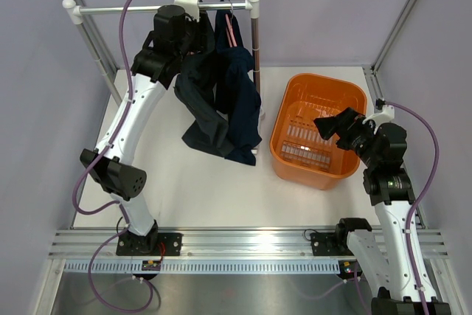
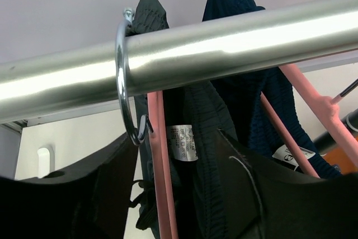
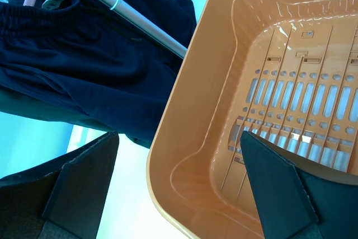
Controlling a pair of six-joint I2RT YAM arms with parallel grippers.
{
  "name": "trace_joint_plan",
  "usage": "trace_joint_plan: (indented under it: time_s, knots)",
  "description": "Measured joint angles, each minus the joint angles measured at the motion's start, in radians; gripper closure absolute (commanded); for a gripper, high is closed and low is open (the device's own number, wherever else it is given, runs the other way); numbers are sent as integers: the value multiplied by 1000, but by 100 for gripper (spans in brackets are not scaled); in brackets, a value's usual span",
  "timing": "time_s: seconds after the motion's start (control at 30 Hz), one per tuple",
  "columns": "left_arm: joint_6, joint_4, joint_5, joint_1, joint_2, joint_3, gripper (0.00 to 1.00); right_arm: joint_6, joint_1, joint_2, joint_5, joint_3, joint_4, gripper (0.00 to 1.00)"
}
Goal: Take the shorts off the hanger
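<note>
Two dark shorts hang side by side on pink hangers [image 1: 230,29] from the metal rail [image 1: 147,9]: the left shorts [image 1: 199,101] and the right shorts [image 1: 240,101]. My left gripper [image 1: 198,38] is raised to the rail at the left shorts' waistband. In the left wrist view it [image 2: 177,138] is open, with the near pink hanger [image 2: 159,155] and the labelled waistband [image 2: 201,155] between its fingers. The other shorts [image 2: 246,82] hang behind on a second hanger [image 2: 313,99]. My right gripper [image 1: 328,125] is open and empty above the orange basket [image 1: 324,77].
The rack's right upright post [image 1: 256,42] stands between the shorts and the basket. In the right wrist view the open right gripper [image 3: 179,135] hovers over the basket's near corner [image 3: 190,155], with the shorts [image 3: 84,54] and post [image 3: 140,23] beyond. Frame walls surround the table.
</note>
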Motion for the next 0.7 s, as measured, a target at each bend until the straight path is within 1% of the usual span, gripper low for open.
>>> trace_joint_plan:
  time_s: [0.03, 0.13, 0.2, 0.37, 0.4, 0.47, 0.5, 0.57, 0.6, 0.7]
  knots:
    - [3, 2, 0, 0, 0, -3, 47, 0, 0, 1, 0, 0, 0, 1]
    - [12, 3, -1, 0, 0, -13, 49, 0, 0, 3, 0, 0, 0, 1]
    - [13, 4, -2, 0, 0, -17, 52, 0, 0, 3, 0, 0, 0, 1]
    - [19, 13, -8, 0, 0, -32, 66, 0, 0, 3, -6, 0, 0, 0]
    - [19, 18, -9, 0, 0, -37, 74, 0, 0, 3, -6, 0, 1, 0]
    - [21, 30, -15, 0, 0, -43, 83, 0, 0, 3, -7, -1, 0, 1]
    - [24, 32, -16, 0, 0, -43, 90, 0, 0, 3, -7, -2, 1, 0]
    - [29, 33, -19, 2, 0, -43, 98, 0, 0, 3, -7, -5, 6, 0]
    - [32, 33, -22, 2, -1, -43, 100, 0, 0, 4, -7, -6, 7, 0]
    - [35, 31, -24, 2, -3, -43, 100, 0, 0, 6, -8, -6, 8, 0]
